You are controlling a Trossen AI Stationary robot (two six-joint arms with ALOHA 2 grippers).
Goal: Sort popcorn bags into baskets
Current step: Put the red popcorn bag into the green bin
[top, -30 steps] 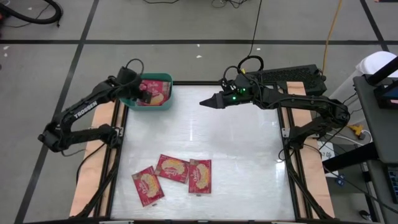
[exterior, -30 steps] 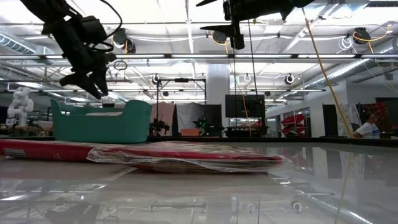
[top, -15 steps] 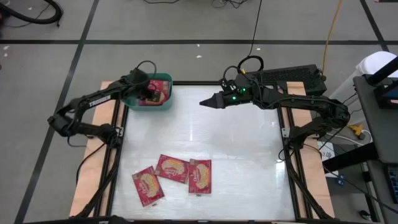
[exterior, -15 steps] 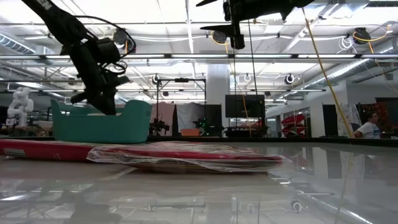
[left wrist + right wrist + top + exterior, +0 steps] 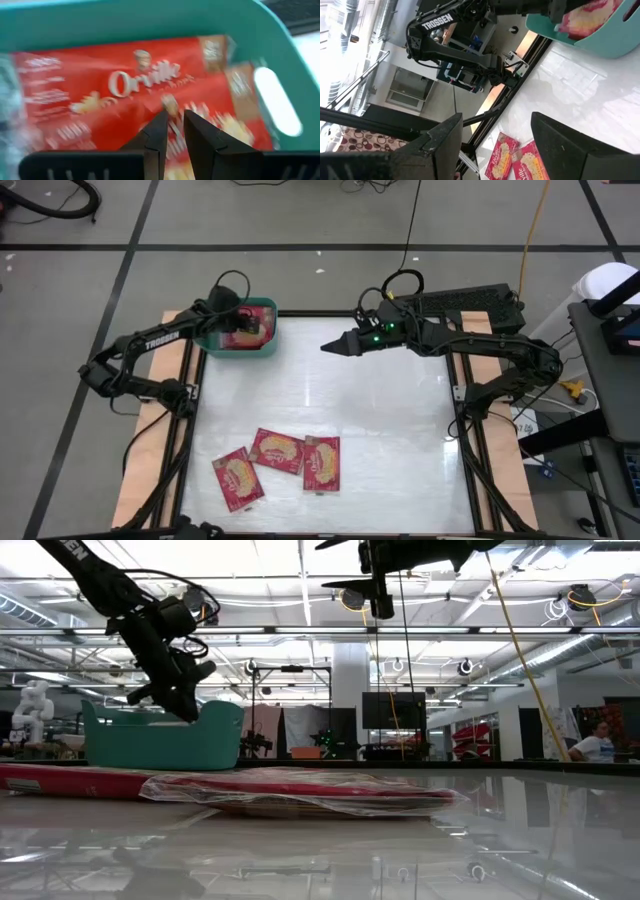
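I have the teal basket (image 5: 240,338) as my landmark; it sits at the far left corner of the worktop (image 5: 380,420), its outer walls close to the worktop's dark frame on two sides. From the basket toward the near edge there is a wide bare stretch of glossy surface, and the same bare surface runs from the basket across to the right-hand frame.

My left tool (image 5: 240,332) is over the basket, tipped down into it. In the left wrist view its two dark fingers (image 5: 156,139) stand almost together with only a thin slit between them, a packet's film pinched between their tips. In the low view that tool (image 5: 188,700) hangs at about rim height of the basket's wall.

Inside the basket I see red popcorn bags (image 5: 130,95) lying flat, lettering up, one overlapping another toward the wall with the handle slot (image 5: 276,100). How many lie there I cannot tell.

Well away from the basket, near the front edge, three more packets (image 5: 282,460) lie flat in a loose row, the middle one touching or overlapping the one beside it.

My right tool (image 5: 332,346) waits in the air to the right of the basket, level with it, jaws standing apart and holding nothing.
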